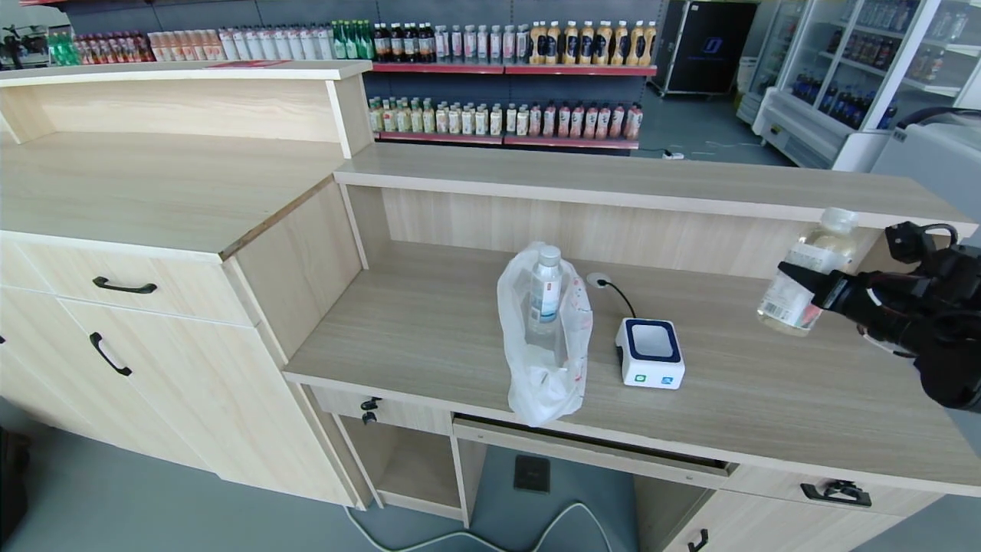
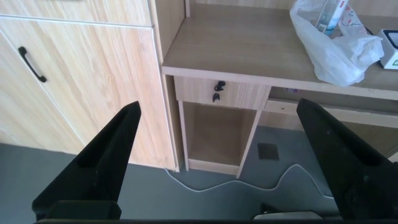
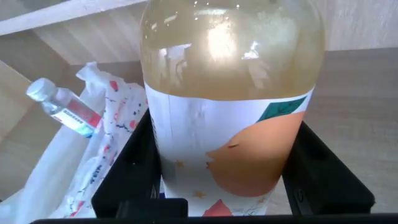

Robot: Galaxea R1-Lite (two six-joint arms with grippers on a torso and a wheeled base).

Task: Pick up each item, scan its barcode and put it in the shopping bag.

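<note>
One down, one in hand, by the look of it.

From the head view: finds a clear plastic water bottle with a blue-and-white label (image 1: 546,295) upright inside the thin white plastic shopping bag (image 1: 540,376) on the pale wooden counter (image 1: 429,330), so judged done. Finds the black right gripper (image 1: 812,287) clamped round a second clear bottle of pale yellowish drink with a white label (image 1: 803,277), held tilted in the air, well apart from the small white box scanner with a dark blue window (image 1: 650,351) just beside the bag. Left to do, probably: scan, then bag.

From the left wrist view: shows the left gripper (image 2: 217,155) high in front of the counter, black fingers (image 2: 93,168) spread wide, nothing between them. Adds the bag hanging a little over the counter edge.

From the right wrist view: adds the held label's orange and green print, and the bagged bottle beyond it.
</note>
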